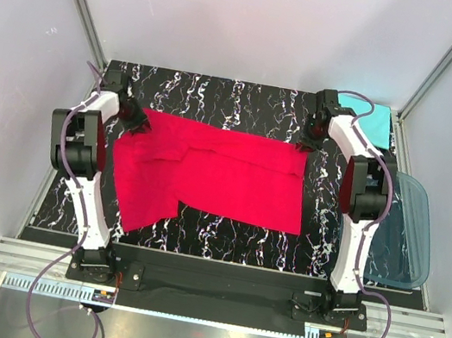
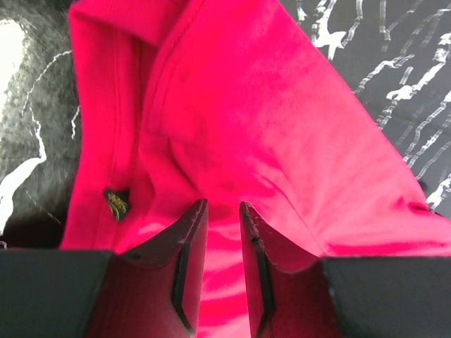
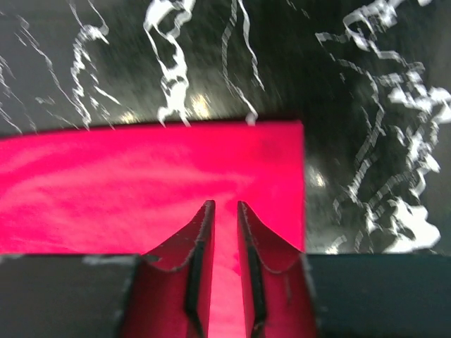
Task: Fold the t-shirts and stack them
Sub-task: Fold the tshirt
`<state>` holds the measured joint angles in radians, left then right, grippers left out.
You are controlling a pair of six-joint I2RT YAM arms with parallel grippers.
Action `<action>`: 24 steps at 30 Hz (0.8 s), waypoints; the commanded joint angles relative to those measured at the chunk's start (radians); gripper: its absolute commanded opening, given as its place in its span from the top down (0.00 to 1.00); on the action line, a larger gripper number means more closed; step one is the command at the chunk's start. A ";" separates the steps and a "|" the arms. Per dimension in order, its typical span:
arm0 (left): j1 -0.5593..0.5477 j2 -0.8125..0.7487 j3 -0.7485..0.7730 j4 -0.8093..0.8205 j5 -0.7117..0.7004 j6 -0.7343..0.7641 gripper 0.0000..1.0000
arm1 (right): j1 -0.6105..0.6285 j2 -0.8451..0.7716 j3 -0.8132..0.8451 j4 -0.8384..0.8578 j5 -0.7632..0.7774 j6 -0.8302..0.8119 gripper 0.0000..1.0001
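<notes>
red t-shirt lies flat, far left corner at the part-open left end effector, far right corner seemingly pinched by right end effector.

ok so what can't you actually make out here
- turquoise-cyan cloth t-shirt: top view, partly behind the right arm, so part of it is hidden
- translucent blue plastic tub: top view, left side behind the same arm
- right pincer: right wrist view is blurred, so whether it grips the bright red cloth t-shirt is unclear
</notes>
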<state>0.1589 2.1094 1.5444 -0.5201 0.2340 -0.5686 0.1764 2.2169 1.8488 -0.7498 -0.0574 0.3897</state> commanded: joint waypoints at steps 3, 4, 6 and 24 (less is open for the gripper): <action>0.004 -0.088 -0.009 0.088 0.030 -0.005 0.70 | 0.002 0.049 0.075 0.050 -0.024 0.071 0.78; 0.004 -0.077 -0.004 0.083 0.028 -0.005 0.70 | 0.002 0.064 0.078 0.044 -0.021 0.074 0.78; 0.008 -0.028 0.032 0.068 0.012 0.007 0.70 | 0.002 0.081 0.073 0.040 -0.010 0.074 0.78; 0.018 0.029 0.105 0.088 0.036 -0.050 0.61 | -0.003 0.274 0.415 -0.040 0.114 -0.149 0.69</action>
<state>0.1806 2.2017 1.6341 -0.4454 0.2810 -0.6098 0.1780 2.4641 2.1521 -0.7689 0.0181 0.3119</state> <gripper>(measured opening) 0.357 0.297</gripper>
